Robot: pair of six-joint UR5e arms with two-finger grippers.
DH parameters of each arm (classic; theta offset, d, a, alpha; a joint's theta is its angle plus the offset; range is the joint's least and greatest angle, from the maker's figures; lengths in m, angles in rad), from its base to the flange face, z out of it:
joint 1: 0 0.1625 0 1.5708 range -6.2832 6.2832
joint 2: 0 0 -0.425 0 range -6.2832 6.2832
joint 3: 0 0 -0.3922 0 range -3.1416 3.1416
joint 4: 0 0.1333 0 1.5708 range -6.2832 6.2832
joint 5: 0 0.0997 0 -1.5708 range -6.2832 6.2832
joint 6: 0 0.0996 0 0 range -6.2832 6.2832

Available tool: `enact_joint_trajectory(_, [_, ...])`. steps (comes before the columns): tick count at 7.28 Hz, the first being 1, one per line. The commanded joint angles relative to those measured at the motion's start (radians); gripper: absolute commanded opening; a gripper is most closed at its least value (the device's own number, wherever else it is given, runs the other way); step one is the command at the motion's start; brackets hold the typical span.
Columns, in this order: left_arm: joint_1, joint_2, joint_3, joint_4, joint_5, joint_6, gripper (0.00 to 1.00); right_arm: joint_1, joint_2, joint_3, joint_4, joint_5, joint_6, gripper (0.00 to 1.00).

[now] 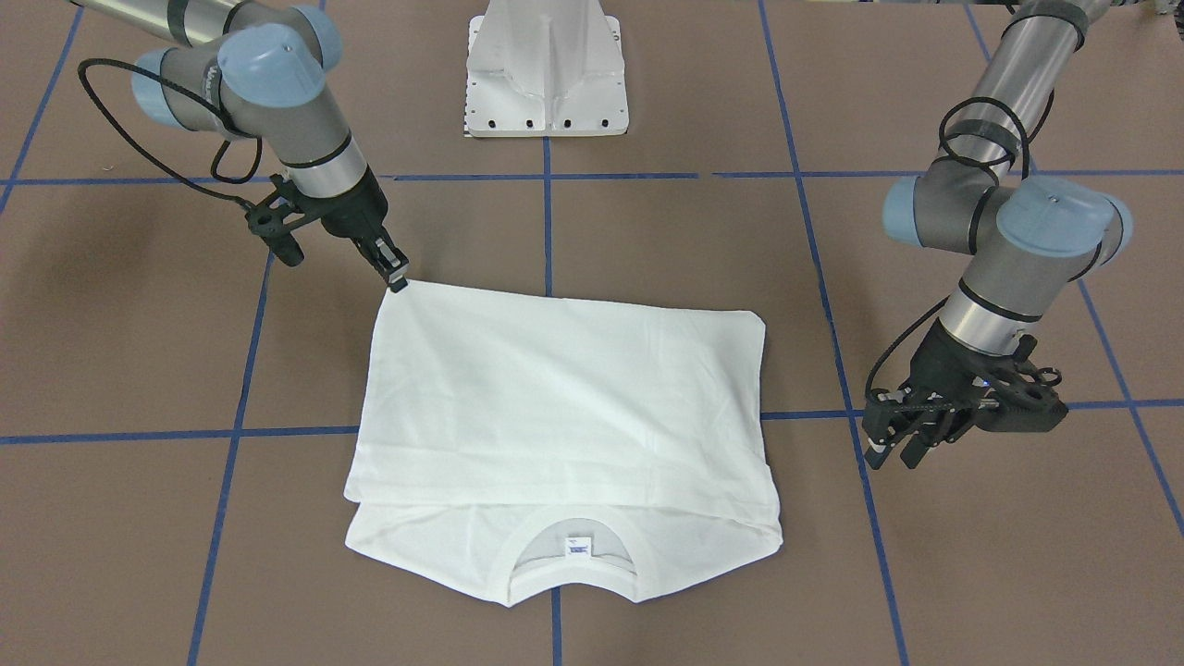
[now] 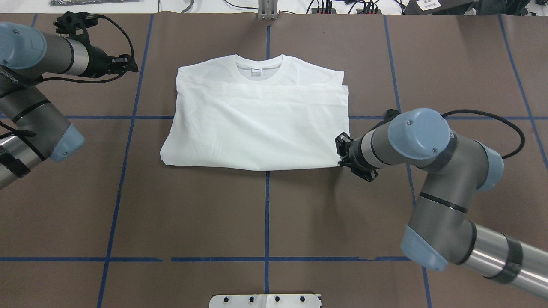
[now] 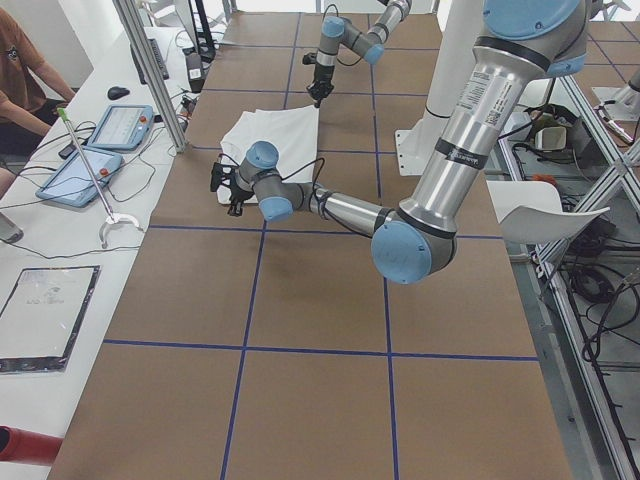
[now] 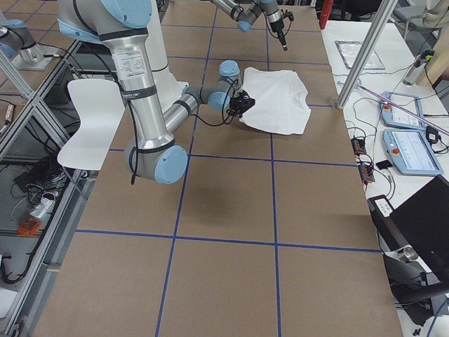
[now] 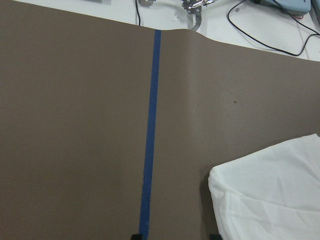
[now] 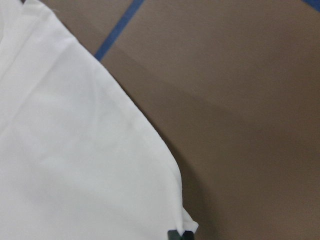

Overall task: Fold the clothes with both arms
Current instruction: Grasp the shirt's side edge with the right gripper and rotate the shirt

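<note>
From where I stand, the white T-shirt [image 1: 555,388] lies flat in the middle of the brown table [image 1: 647,240], its ribbed collar [image 1: 573,569] and small neck label [image 1: 578,548] turned away from the robot's pedestal base [image 1: 548,69]. No sleeves show, so I take them to be tucked in. The hem half is laid over the chest and stops just short of the collar, making a fairly neat rectangle. The shoulder layer peeks out beyond the top layer at the collar end.

The right gripper [image 1: 398,277] sits at the shirt's corner nearest the robot on that side. Its jaws look clenched on the very tip of the cloth, which rises in a small peak towards them. The left gripper [image 1: 893,453] hangs beside the shirt, well clear of the fabric, with its jaws parted and nothing between them.

To my eye most of the folding is done. What seems left is either to let go of that corner and back away, or to make one more fold across to halve the rectangle, which would need the left gripper at its own corner first.
</note>
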Motion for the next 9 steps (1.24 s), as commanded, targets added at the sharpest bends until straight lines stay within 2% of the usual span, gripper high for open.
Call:
enact_joint_trajectory(1, [-0.004,0.035,-0.119,0.006,-0.157,-0.035,0.54,-0.21,-0.146,0.303,-0.205,0.059,0.011,0.0])
enact_joint_trajectory(2, [-0.001,0.064,-0.199,0.006,-0.235,-0.134,0.54,-0.293,-0.146,0.337,-0.274,0.14,0.072,0.0])
enact_joint_trajectory(3, [0.009,0.065,-0.256,0.005,-0.311,-0.29,0.55,-0.388,-0.151,0.34,-0.292,0.145,0.148,0.06])
enact_joint_trajectory(4, [0.063,0.062,-0.316,0.005,-0.316,-0.437,0.58,-0.46,-0.171,0.339,-0.292,0.127,0.183,0.99])
enact_joint_trajectory(6, [0.215,0.068,-0.35,0.005,-0.305,-0.565,0.69,-0.425,-0.177,0.359,-0.292,0.122,0.187,1.0])
enact_joint_trajectory(7, [0.278,0.075,-0.352,0.005,-0.276,-0.592,0.73,-0.33,-0.177,0.407,-0.293,0.123,0.187,1.0])
enact_joint_trajectory(8, [0.356,0.098,-0.344,0.008,-0.221,-0.616,0.74,-0.185,-0.165,0.426,-0.293,0.145,0.186,1.0])
enact_joint_trajectory(9, [0.402,0.108,-0.336,0.009,-0.172,-0.618,0.74,-0.099,-0.156,0.405,-0.29,0.143,0.168,1.0])
